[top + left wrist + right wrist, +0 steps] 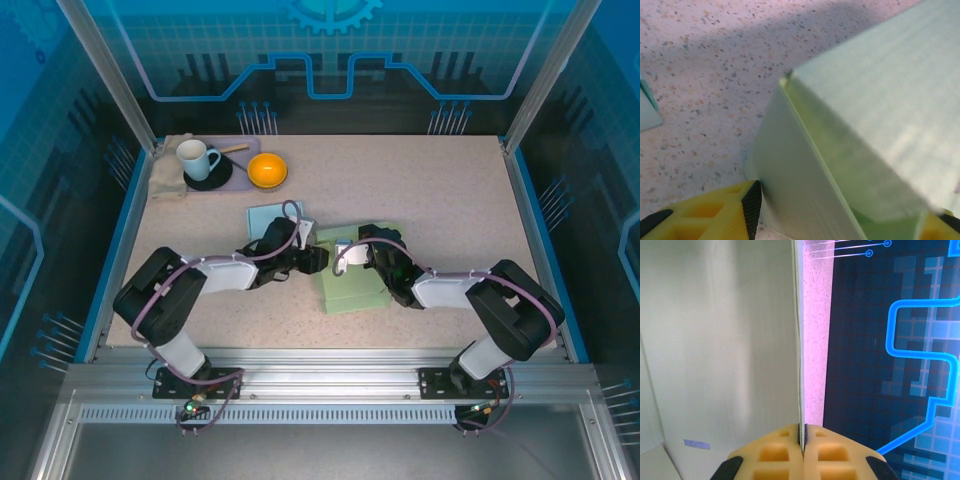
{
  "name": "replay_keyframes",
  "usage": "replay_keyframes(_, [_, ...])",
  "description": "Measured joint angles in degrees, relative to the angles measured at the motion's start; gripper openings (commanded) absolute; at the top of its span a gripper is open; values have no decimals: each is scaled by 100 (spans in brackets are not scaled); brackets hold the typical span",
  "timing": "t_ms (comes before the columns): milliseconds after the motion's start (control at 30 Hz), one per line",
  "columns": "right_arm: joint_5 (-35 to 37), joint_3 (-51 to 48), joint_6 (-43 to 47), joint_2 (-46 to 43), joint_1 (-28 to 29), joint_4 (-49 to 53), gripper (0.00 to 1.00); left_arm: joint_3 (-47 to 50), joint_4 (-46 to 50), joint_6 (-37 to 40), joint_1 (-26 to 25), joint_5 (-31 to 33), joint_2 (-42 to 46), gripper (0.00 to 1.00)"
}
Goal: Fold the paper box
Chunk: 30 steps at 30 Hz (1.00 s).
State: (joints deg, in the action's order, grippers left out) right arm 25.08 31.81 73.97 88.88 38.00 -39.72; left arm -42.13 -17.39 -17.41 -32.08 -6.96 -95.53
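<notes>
On the table (440, 200), one green paper box (352, 292), left claw (845, 214) closing on it and right claw (801, 434) clamped on it.

Pale green paper box (352, 290) on table (450, 200), partly folded (wall upright).

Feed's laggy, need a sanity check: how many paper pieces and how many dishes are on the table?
Paper: 2, box, blue sheet
Dishes: 3, mug, saucer, bowl
Total: 5
</notes>
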Motion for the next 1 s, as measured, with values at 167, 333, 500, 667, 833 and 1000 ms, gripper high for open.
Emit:
replay_keyframes(167, [0, 0, 0, 0, 0, 11, 0, -157, 13, 44, -15, 385, -140, 49])
replay_keyframes(333, [2, 9, -4, 0, -2, 28, 0, -289, 31, 109, -87, 791, -249, 43])
replay_keyframes(500, [0, 50, -26, 7, -4, 79, 0, -476, 138, 138, -216, 1405, -387, 29])
replay_keyframes(667, [-68, 109, -48, 42, -2, 76, 0, -881, 638, 42, -385, 2387, -566, 11])
replay_keyframes(833, [-271, 184, -92, 81, 0, 118, 0, -1139, 1235, -391, -542, 3080, -616, 9])
replay_keyframes(1000, [-352, 293, -214, 129, 0, 210, 0, -1482, 1770, -951, -632, 3499, -774, 9])
